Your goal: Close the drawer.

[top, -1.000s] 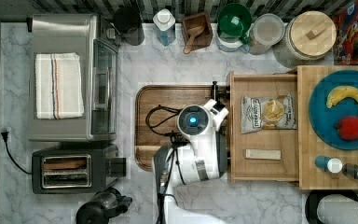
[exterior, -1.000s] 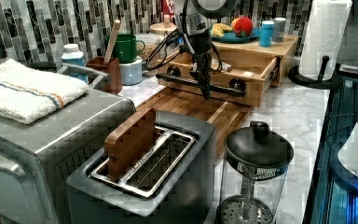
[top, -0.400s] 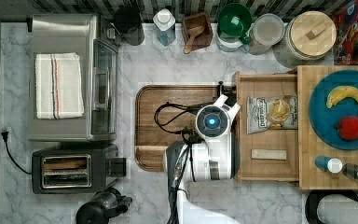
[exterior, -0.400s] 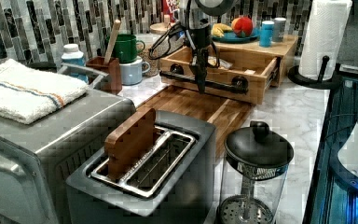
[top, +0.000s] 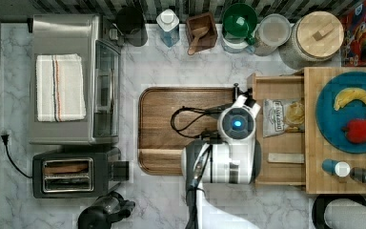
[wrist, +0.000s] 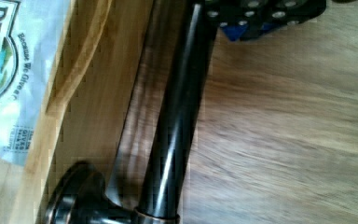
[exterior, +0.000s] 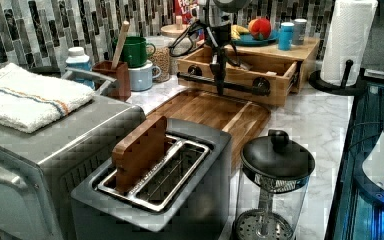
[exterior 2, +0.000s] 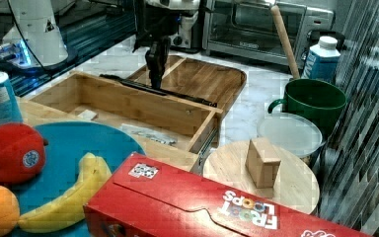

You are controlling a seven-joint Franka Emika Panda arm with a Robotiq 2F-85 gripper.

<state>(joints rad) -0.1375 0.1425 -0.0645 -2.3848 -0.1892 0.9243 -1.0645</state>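
Observation:
The light-wood drawer (top: 277, 81) (exterior: 290, 75) (exterior 2: 143, 106) stands partly out from under the wooden top, toward the top view's left. It holds a chip bag (top: 283, 117) and a small wooden strip (top: 286, 158). Its long black bar handle (exterior: 242, 88) (exterior 2: 180, 95) (wrist: 177, 116) runs across the front. My gripper (exterior: 220, 82) (exterior 2: 155, 73) (wrist: 261, 18) points straight down and looks shut. It rests against the handle on the side facing the brown tray. In the top view the wrist (top: 238, 123) covers the fingers.
The darker brown tray (top: 171, 129) lies right in front of the drawer. A toaster (top: 74, 171), toaster oven (top: 71, 78) and French press (exterior: 275, 175) stand beyond it. The wooden top carries a blue plate (top: 331, 117) of fruit. Mugs and jars line the back wall.
My gripper has moved toward the top view's right against the handle, and the drawer has slid further in under the wooden top.

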